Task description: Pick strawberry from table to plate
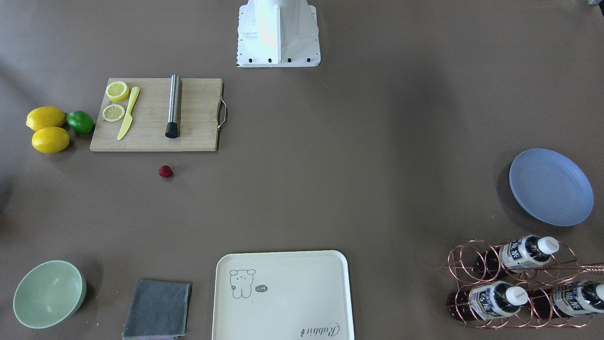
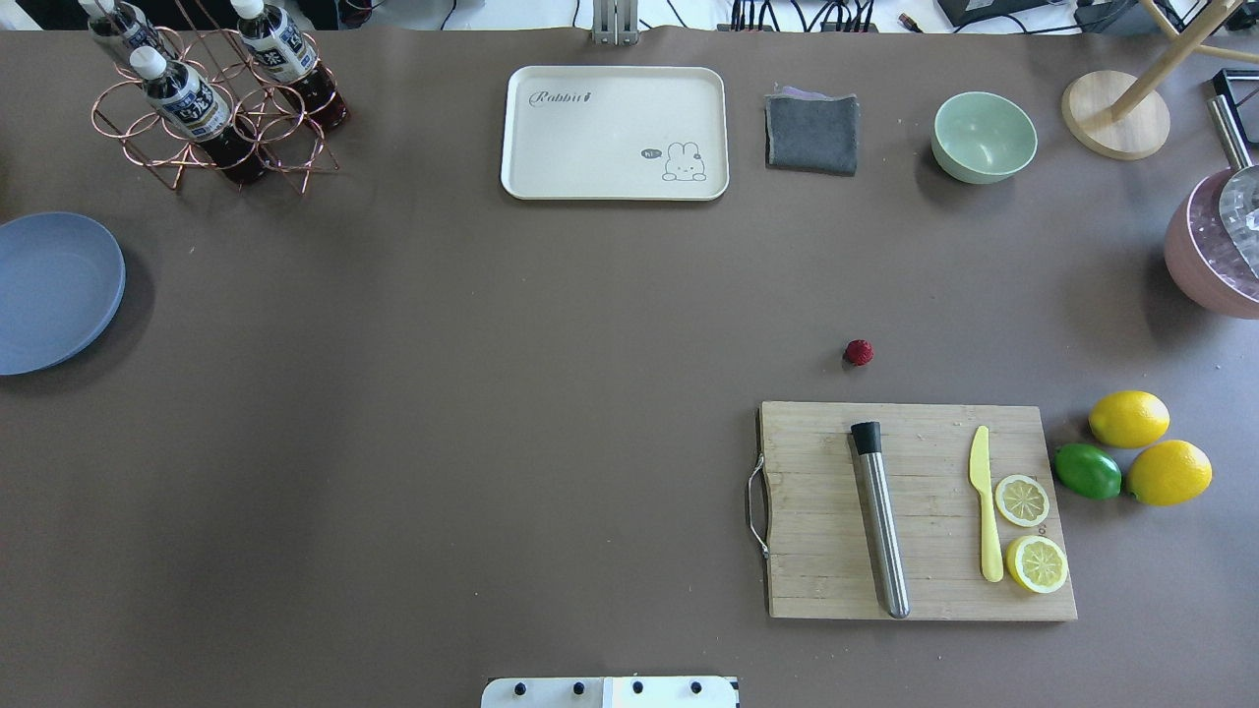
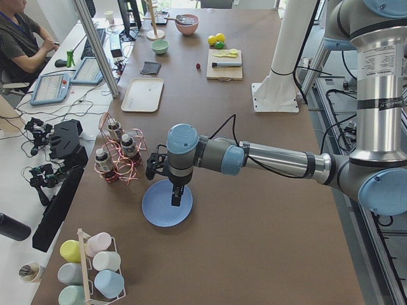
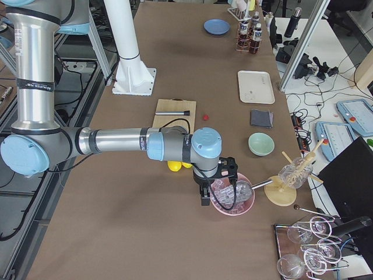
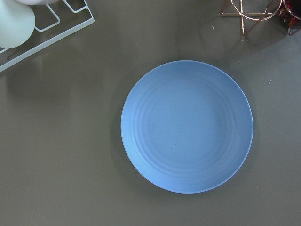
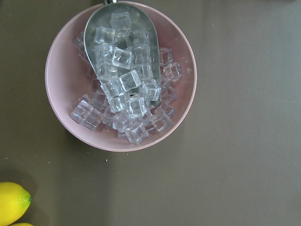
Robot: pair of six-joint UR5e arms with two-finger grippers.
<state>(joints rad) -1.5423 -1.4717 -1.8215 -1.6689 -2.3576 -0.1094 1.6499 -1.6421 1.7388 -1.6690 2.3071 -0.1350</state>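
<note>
The strawberry, small and dark red, lies on the brown table just beyond the cutting board. The blue-grey plate sits empty at the table's far left end. In the exterior left view my left gripper hangs over the plate, pointing down. In the exterior right view my right gripper hovers over a pink bowl, far from the strawberry. I cannot tell whether either gripper is open or shut. No fingers show in the wrist views.
A wooden cutting board carries a steel muddler, a yellow knife and lemon slices. Lemons and a lime lie beside it. A cream tray, grey cloth, green bowl, bottle rack and pink ice bowl line the edges.
</note>
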